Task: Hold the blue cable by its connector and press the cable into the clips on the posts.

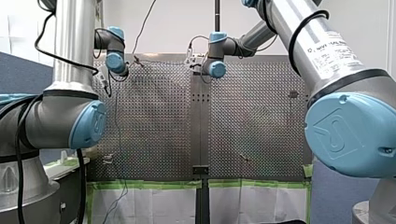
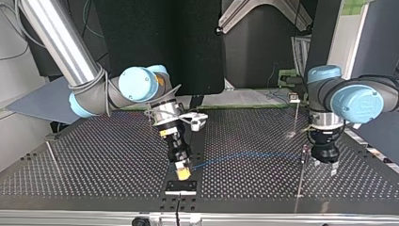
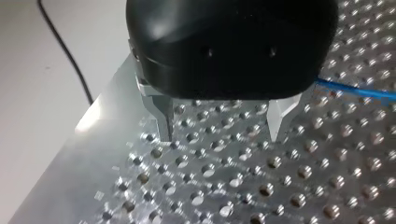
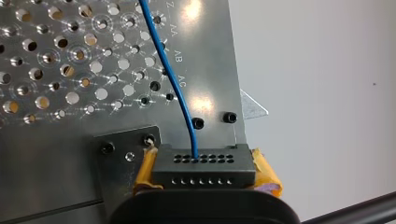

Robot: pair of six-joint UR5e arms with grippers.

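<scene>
Two yellow pads (image 4: 145, 170) of my right gripper (image 4: 205, 173) are clamped on the black connector (image 4: 204, 163), one at each end of it. The blue cable (image 4: 170, 70) leaves one of the connector's holes and runs ahead of the gripper, over the perforated table (image 4: 56, 60). In the top view this gripper (image 2: 182, 173) sits at lower centre of the frame, tilted, just above a small dark plate (image 2: 181, 187) at the table's near edge. From there the cable (image 2: 244, 156) sweeps right in a shallow arc toward my left gripper (image 2: 323, 162), at the right of the frame. That gripper (image 3: 223, 133) stands with its metal fingers (image 3: 163, 116) spread apart, gripping nothing, tips close over the holes; the cable passes beside it in the left wrist view. A thin post (image 2: 301, 174) stands just to its left in the top view; whether the cable touches it I cannot tell. A second post (image 2: 295, 115) rises further back, upper right.
</scene>
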